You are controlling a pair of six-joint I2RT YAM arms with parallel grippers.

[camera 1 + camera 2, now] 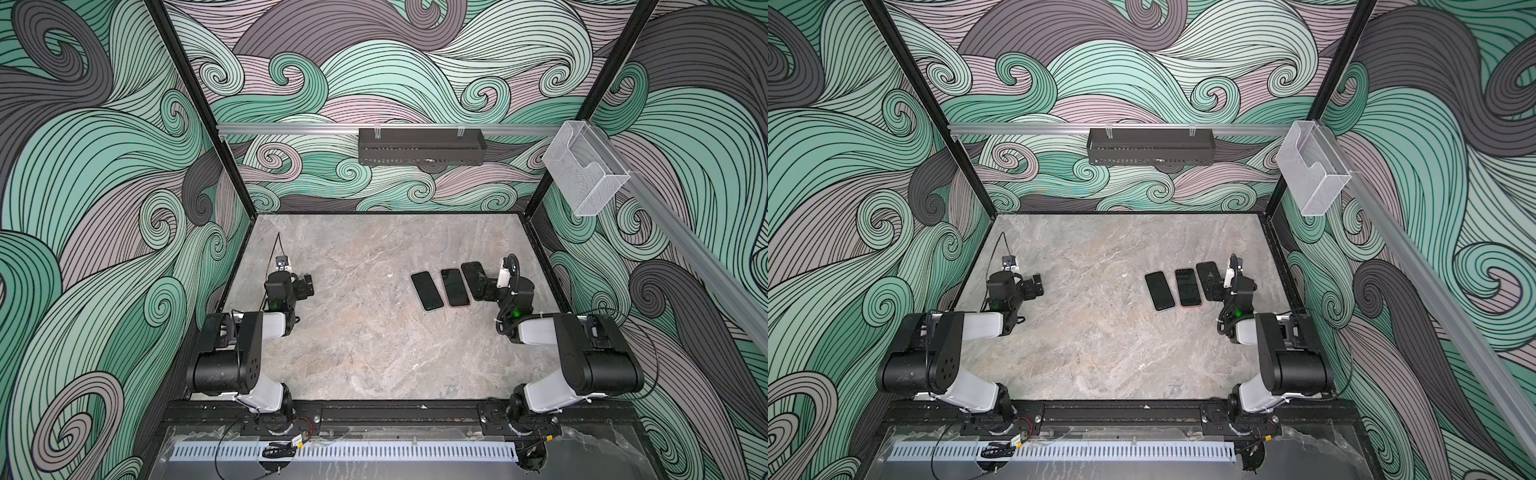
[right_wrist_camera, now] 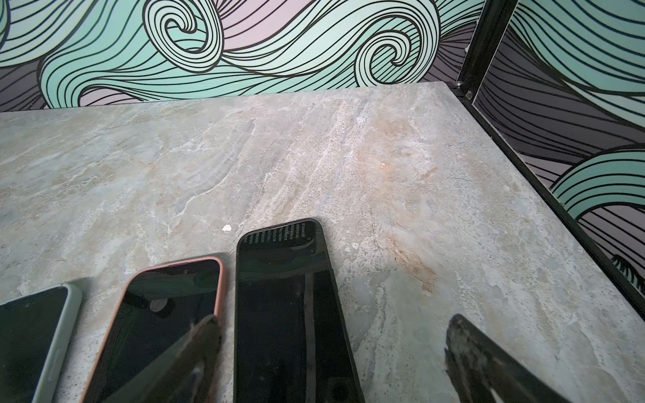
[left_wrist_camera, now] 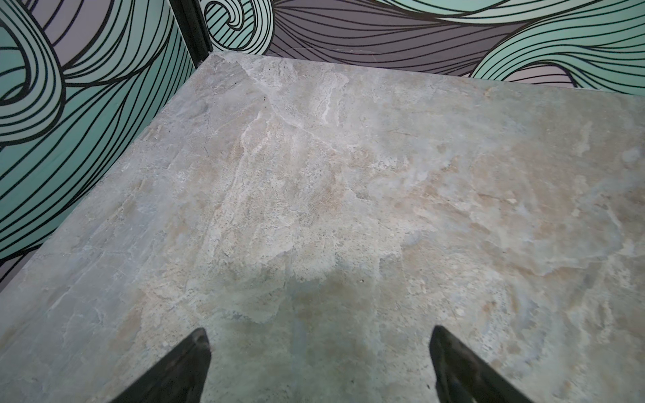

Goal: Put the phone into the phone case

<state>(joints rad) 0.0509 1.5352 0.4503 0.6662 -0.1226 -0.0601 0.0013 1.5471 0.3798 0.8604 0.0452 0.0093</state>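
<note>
Three flat dark slabs lie side by side on the stone table (image 1: 353, 345), right of centre. One has a pale green rim (image 1: 427, 291) (image 2: 31, 342), the middle one a pink rim (image 1: 455, 287) (image 2: 157, 314), and the third is all black (image 1: 471, 272) (image 2: 279, 296) with a squarish striped patch at its far end. I cannot tell for sure which is the phone and which the phone case. My right gripper (image 1: 482, 291) (image 2: 333, 324) is open, hovering over the black slab's near end. My left gripper (image 1: 307, 286) (image 3: 319, 335) is open over bare table at the left, holding nothing.
A black wire shelf (image 1: 422, 146) hangs on the back rail and a white mesh basket (image 1: 584, 170) on the right rail. A small white speck (image 2: 226, 228) lies just beyond the slabs. Patterned walls enclose the table on three sides.
</note>
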